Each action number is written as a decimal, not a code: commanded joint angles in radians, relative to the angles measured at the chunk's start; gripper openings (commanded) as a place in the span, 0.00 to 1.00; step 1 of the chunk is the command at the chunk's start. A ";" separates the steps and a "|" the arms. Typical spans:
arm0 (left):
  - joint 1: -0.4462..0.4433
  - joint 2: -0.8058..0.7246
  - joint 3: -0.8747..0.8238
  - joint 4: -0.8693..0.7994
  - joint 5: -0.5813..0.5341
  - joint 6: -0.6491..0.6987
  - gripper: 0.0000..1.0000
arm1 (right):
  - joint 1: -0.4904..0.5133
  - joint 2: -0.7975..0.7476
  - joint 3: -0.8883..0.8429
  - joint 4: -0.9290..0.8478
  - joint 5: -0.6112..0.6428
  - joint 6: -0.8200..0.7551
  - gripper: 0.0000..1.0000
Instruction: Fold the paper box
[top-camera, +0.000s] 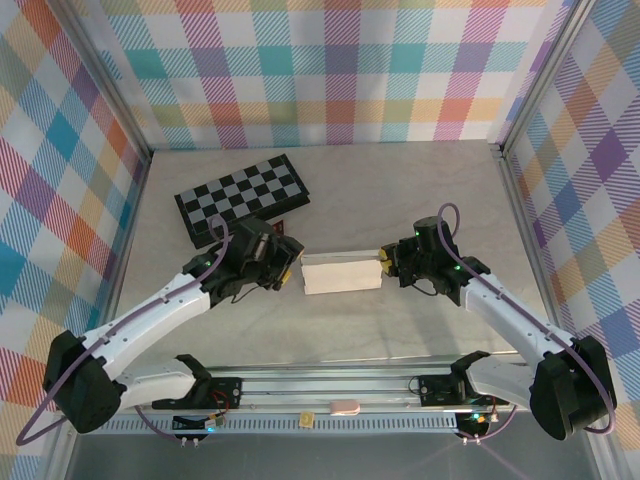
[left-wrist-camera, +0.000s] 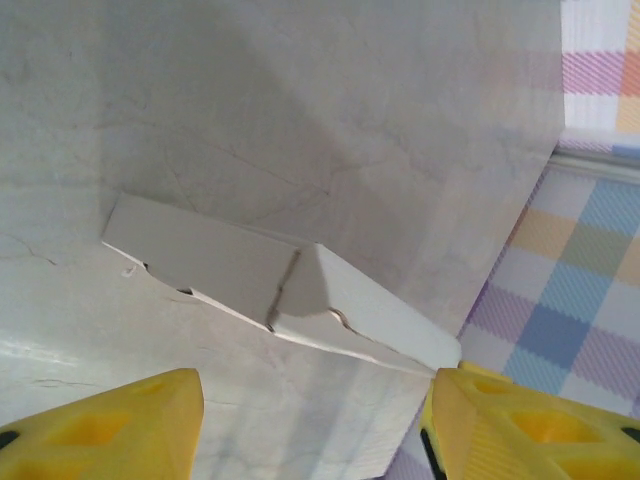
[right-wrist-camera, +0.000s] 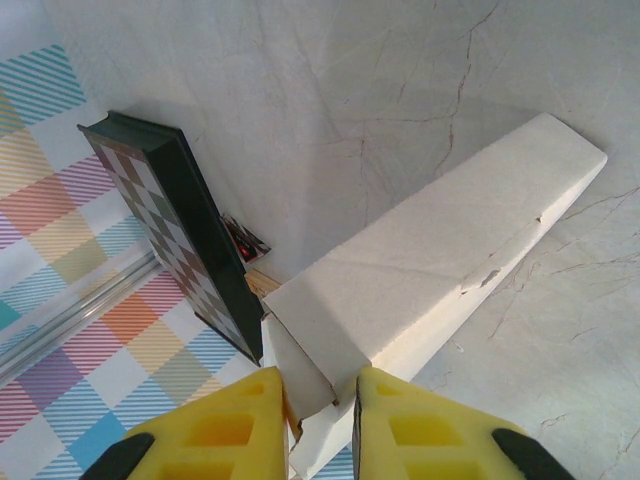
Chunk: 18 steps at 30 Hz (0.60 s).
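The work surface was a pale table (top-camera: 400, 200) with a faint marbled grain, closed in at the back and on both sides by walls (top-camera: 330, 70) papered in a pastel check, with bare metal posts (top-camera: 520, 190) at the corners. A black and grey checkered board (top-camera: 240, 195) lay flat at the rear left of the table, well apart from the right arm and just behind the left one. The paper box (top-camera: 342, 273) was held up over the middle of the table, a long, low, white shape set crosswise between the two arms. The left gripper (top-camera: 285, 265) stood just beside the left end of the box; from the left wrist its yellow fingers (left-wrist-camera: 130, 420) were spread wide, the left gripper (left-wrist-camera: 315, 385) open and empty, and the box (left-wrist-camera: 230, 265) was held up above the table beyond the tips, apart from them, with an uneven seam showing on its near face. The right gripper (top-camera: 385, 262) was at the right end of the box; from the right wrist the right gripper (right-wrist-camera: 318, 385) was nearly closed, its fingers (right-wrist-camera: 230, 420) pinching an end flap of the box (right-wrist-camera: 430, 250), whose body ran away from the tips above the table, and the board (right-wrist-camera: 170, 230) lay beyond it by the wall
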<state>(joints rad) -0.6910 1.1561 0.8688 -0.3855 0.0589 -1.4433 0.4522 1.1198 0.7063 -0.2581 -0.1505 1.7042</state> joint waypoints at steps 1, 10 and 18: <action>-0.013 0.019 -0.047 0.160 0.007 -0.213 0.62 | 0.009 0.025 -0.046 -0.135 0.023 -0.012 0.19; -0.024 0.046 -0.128 0.277 0.018 -0.305 0.56 | 0.009 0.026 -0.046 -0.131 0.022 -0.009 0.19; -0.042 0.039 -0.170 0.299 0.012 -0.333 0.34 | 0.009 0.030 -0.043 -0.132 0.023 -0.008 0.18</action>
<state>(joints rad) -0.7094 1.2087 0.7269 -0.1085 0.0669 -1.7470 0.4522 1.1198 0.7063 -0.2577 -0.1501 1.7046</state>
